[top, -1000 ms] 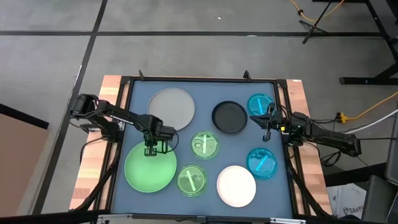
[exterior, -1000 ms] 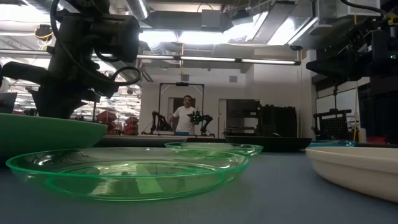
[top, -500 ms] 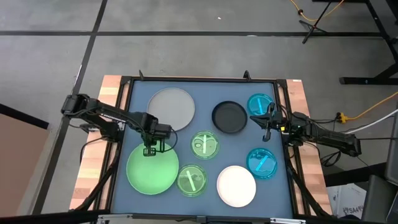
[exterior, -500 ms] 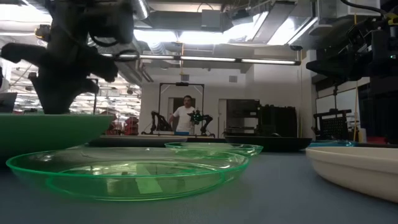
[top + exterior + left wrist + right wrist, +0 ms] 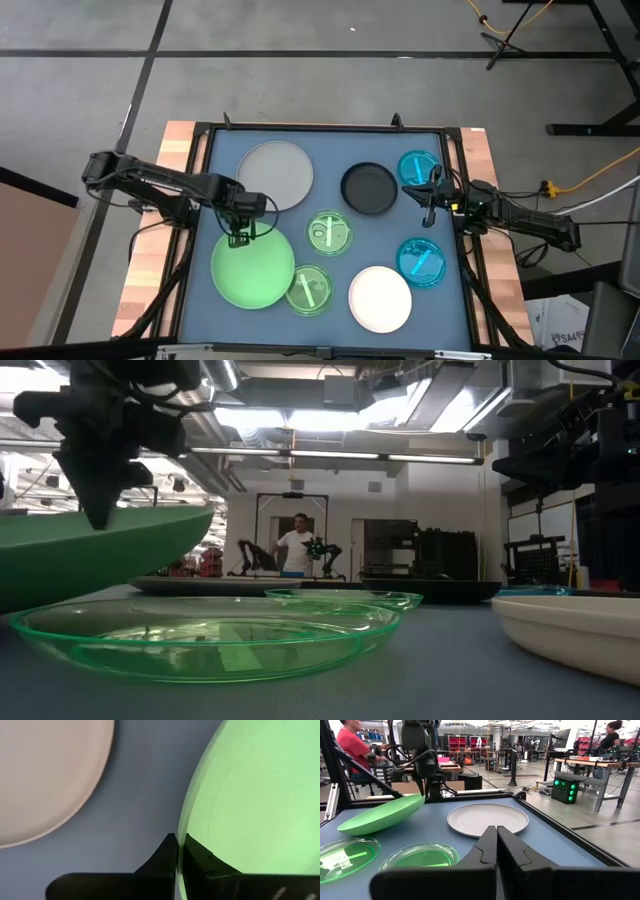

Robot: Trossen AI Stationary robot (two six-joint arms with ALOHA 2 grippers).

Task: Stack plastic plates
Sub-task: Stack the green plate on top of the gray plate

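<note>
Near the worktop's [image 5: 215,150] left edge, the light green plate [image 5: 252,270] is clamped by its rim in the left claw [image 5: 239,238] and tilted, so it could be dropped if that thin grip slips.

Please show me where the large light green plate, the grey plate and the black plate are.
light green plate [image 5: 253,271]: high view, middle of its inner face.
grey plate [image 5: 275,172]: high view, centre of the plate.
black plate [image 5: 369,188]: high view, centre of the plate.
</note>
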